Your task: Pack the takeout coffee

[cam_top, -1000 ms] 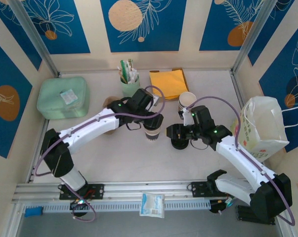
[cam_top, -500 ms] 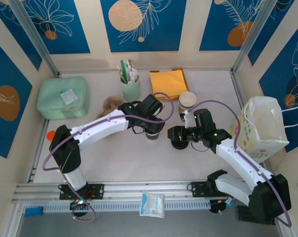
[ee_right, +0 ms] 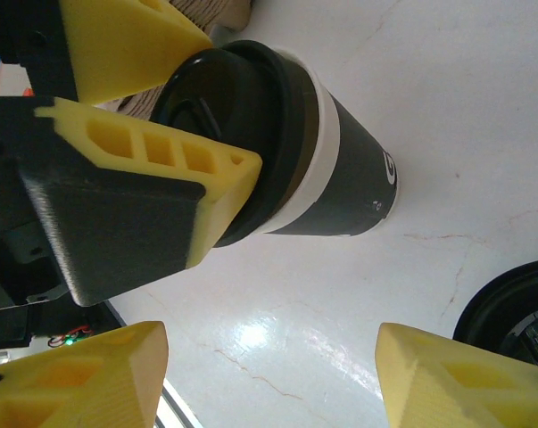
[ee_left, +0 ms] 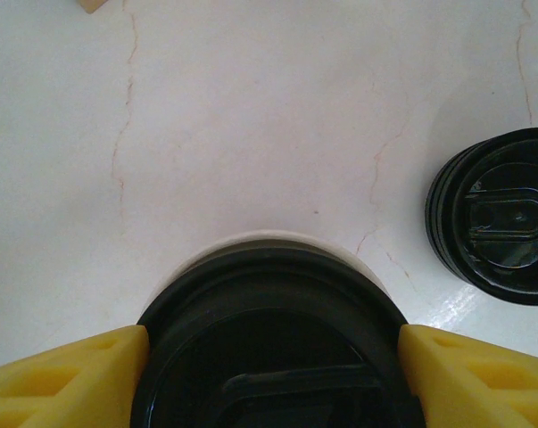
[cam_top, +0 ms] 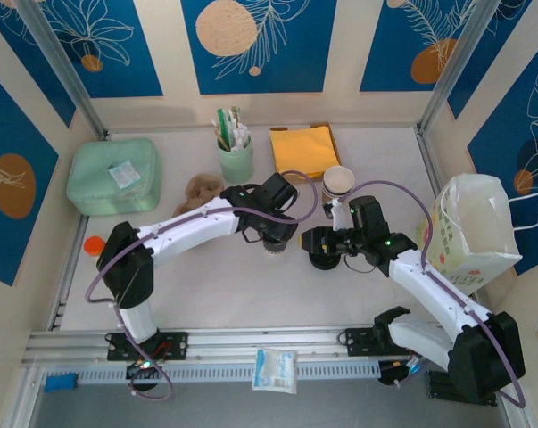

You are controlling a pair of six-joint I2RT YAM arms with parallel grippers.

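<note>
My left pincer (ee_left: 273,346) is closed on the small paper coffee cup (ee_right: 344,174), which has a white rim band over a dark lower body. My yellow fingers (ee_left: 68,379) press either side of its black round plastic lid (ee_right: 219,94). The cup is upright at mid-table over the white marbled tabletop (ee_left: 251,116); I cannot tell if its base touches. My right pincer (ee_right: 270,357) faces it, jaws apart, nothing between. A stack of black round lids (ee_left: 500,218) sits near the cup.

Black lid (ee_left: 273,357), yellow fingers (ee_left: 59,374), white cracked-vein table (ee_left: 251,116), mint-green box (cam_top: 114,176)
</note>
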